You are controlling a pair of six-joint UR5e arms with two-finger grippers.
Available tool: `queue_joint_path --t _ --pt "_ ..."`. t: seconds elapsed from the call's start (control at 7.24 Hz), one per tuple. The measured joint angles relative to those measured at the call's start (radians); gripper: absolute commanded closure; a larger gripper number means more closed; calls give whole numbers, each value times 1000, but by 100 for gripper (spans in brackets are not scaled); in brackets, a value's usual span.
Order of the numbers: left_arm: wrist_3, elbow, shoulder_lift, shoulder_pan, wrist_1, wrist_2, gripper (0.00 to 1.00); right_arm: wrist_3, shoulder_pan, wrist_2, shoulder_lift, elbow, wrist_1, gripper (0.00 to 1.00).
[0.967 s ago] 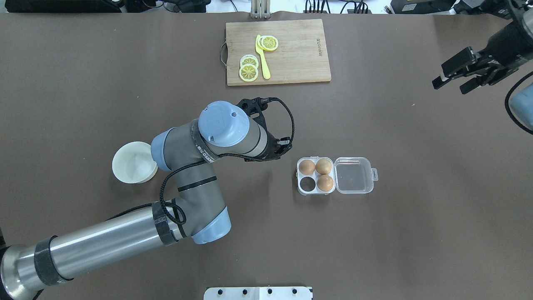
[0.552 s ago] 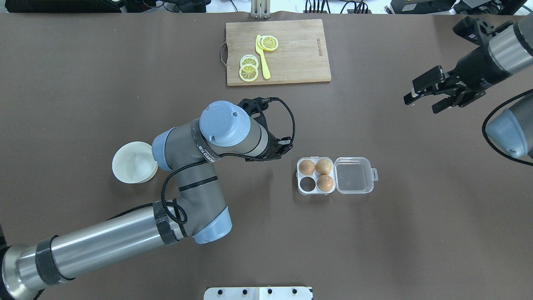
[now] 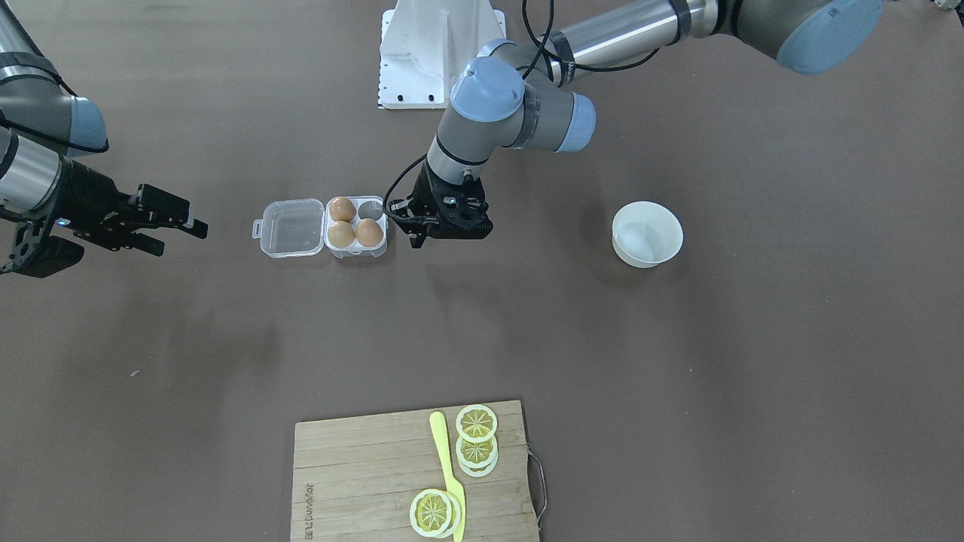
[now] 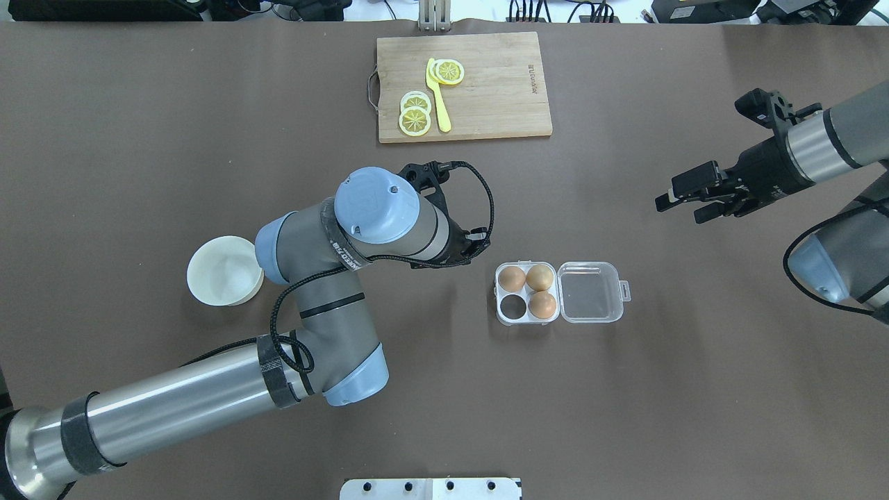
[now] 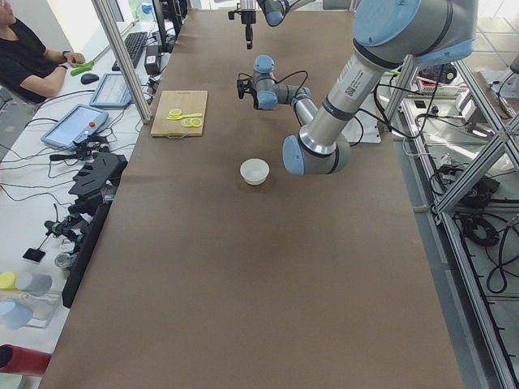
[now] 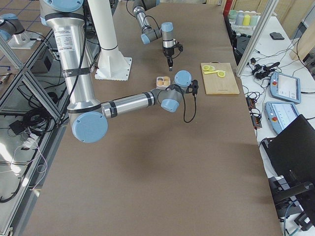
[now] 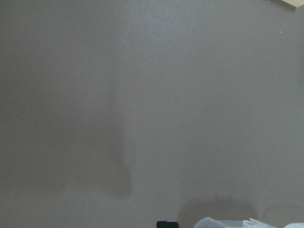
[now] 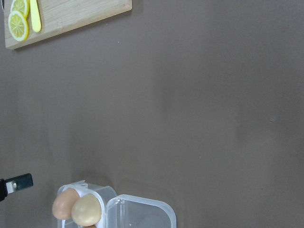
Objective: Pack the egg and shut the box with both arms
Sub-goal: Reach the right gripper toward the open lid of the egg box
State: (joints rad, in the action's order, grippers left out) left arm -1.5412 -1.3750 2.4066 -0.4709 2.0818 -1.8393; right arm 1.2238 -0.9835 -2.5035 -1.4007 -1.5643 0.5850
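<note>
The clear box lies open at mid-table, its lid flat to the right. Three eggs fill three cups; the near-left cup is empty. My left gripper hangs just left of the box, hidden under the wrist from overhead; its fingers are shut and hold nothing. The box edge shows at the bottom of the left wrist view. My right gripper is open and empty, above the table far right of the lid. The box shows low in the right wrist view.
A wooden cutting board with lemon slices and a yellow knife lies at the far edge. A white bowl stands left of my left arm. The white base stand is at the near edge.
My right arm has swung in from the far right edge, bringing its open gripper leftward and nearer the box. The left arm has barely moved. The box and eggs are unchanged.
</note>
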Motion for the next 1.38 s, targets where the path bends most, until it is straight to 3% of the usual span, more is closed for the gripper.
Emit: queue_joint_path --t 0.28,0.41,1.38 --pt "0 0 0 0 0 1 100 216 61 50 1 139 -329 2" --pt "0 0 0 0 0 1 100 272 84 65 2 175 -406 2" --pt "1 1 -1 0 0 2 100 377 208 115 11 190 -454 5"
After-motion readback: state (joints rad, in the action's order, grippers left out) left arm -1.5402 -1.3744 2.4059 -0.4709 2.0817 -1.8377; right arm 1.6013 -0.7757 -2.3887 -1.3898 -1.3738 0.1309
